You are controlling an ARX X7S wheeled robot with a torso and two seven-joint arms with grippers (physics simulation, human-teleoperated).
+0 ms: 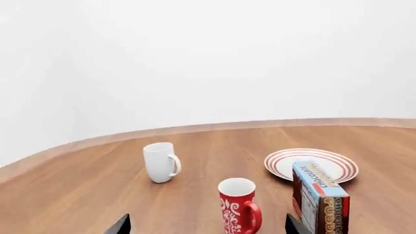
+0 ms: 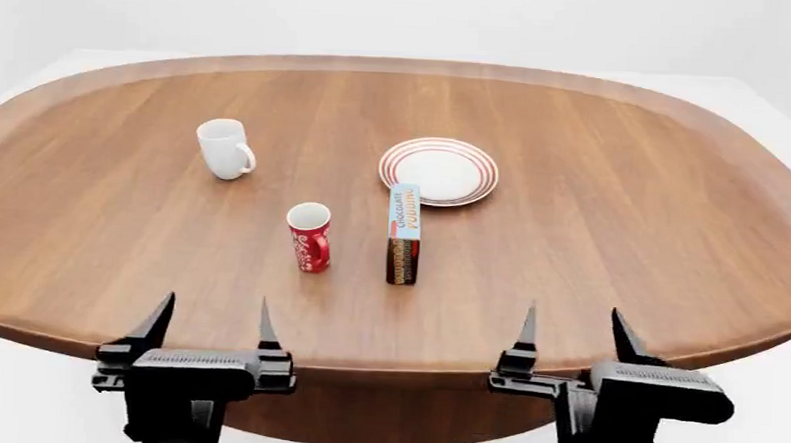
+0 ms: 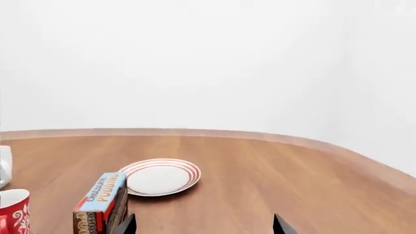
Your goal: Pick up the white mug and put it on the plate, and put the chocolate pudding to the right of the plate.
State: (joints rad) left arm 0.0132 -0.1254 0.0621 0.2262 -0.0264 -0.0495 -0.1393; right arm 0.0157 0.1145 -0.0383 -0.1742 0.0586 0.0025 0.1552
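The plain glossy white ceramic mug (image 2: 226,148) stands upright in the upper left of the head view, well apart from everything else on the wood, its loop handle turned toward the frame's right; nothing has lifted it yet, so the first step looks unstarted. The round white plate with red rings at its rim (image 2: 440,170) lies bare near the upper middle of that view, free to receive the mug. Just below it, the small rectangular chocolate pudding carton (image 2: 403,233) stands on edge, its light blue lettered face upward, near the plate's lower left rim but not to its right, so it seems to need moving as well. A red cup with white lettering (image 2: 310,237) stands beside the carton, to its left. All sit on the oval brown wooden table (image 2: 636,222). The left gripper (image 2: 211,326) and the right gripper (image 2: 574,336) hover at the bottom of the frame by the near table edge, jaws spread wide and holding nothing. In the wrist views only the dark fingertips show at the bottom edge, and the carton, red cup and, in the right one, the mug are cut off.
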